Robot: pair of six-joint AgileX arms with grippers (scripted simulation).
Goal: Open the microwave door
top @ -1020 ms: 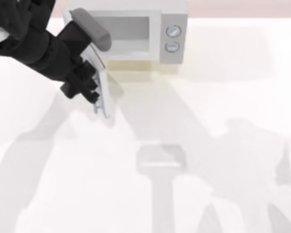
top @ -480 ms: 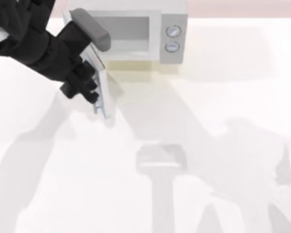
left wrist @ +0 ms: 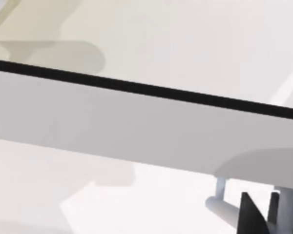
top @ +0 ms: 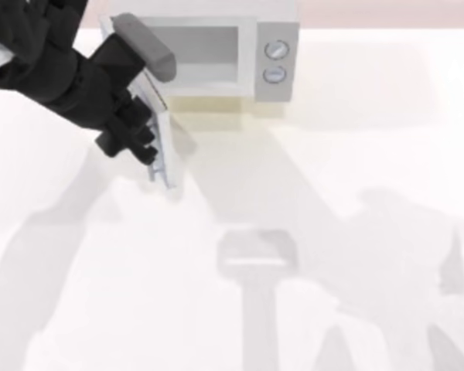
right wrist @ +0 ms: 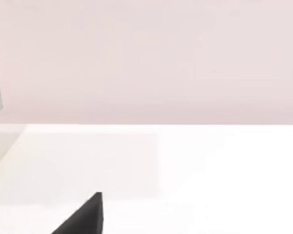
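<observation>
The microwave (top: 216, 54) is sitting at the far edge of the table (top: 356, 154), left of centre in the top view, with its pale cavity exposed and its control panel (top: 275, 62) of two round knobs on the right side. The microwave door (top: 156, 131) is standing swung well out from the cavity, hinged at the microwave's left edge and angling toward the near side of the table and slightly right.

The left gripper (top: 148, 148) is positioned at the free outer end of the microwave door, with the black left arm (top: 62, 73) reaching in from the upper left corner of the top view. Its fingers are sitting narrowly closed around the thin handle strip (left wrist: 219, 207); in the left wrist view a dark fingertip (left wrist: 251, 217) is lying right against the pale handle bar, below the door's flat grey panel and its dark edge line.

The right arm is parked off to the right, outside the top view; only a dark finger (right wrist: 85, 217) is showing in the right wrist view, and its opening cannot be determined
</observation>
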